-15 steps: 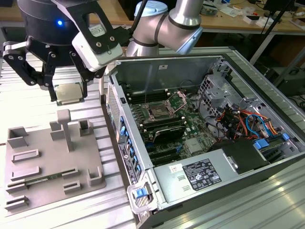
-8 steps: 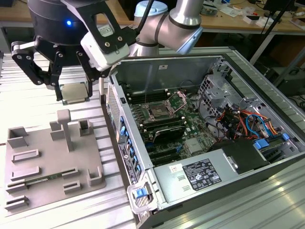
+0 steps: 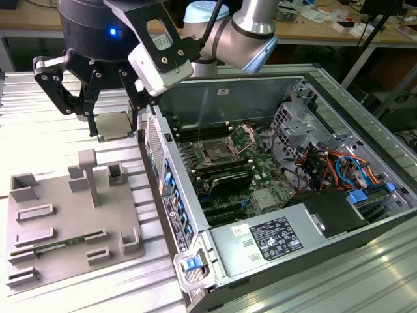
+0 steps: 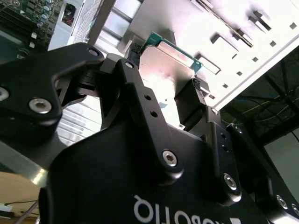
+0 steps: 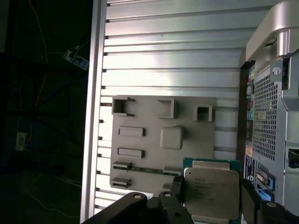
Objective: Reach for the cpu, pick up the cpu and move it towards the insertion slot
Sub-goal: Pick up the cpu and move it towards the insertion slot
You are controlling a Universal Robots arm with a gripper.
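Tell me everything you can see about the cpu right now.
The cpu is a flat square chip with a pale silvery metal top on a green board edge, seen in both wrist views. The gripper holds it by opposite sides, lifted above the grey tray, beside the open computer case.

cpu (image 3: 112,125) in claw (image 3: 111,127) above tray (image 3: 39,241), insertion slot (image 3: 215,155) toward exterior view's right
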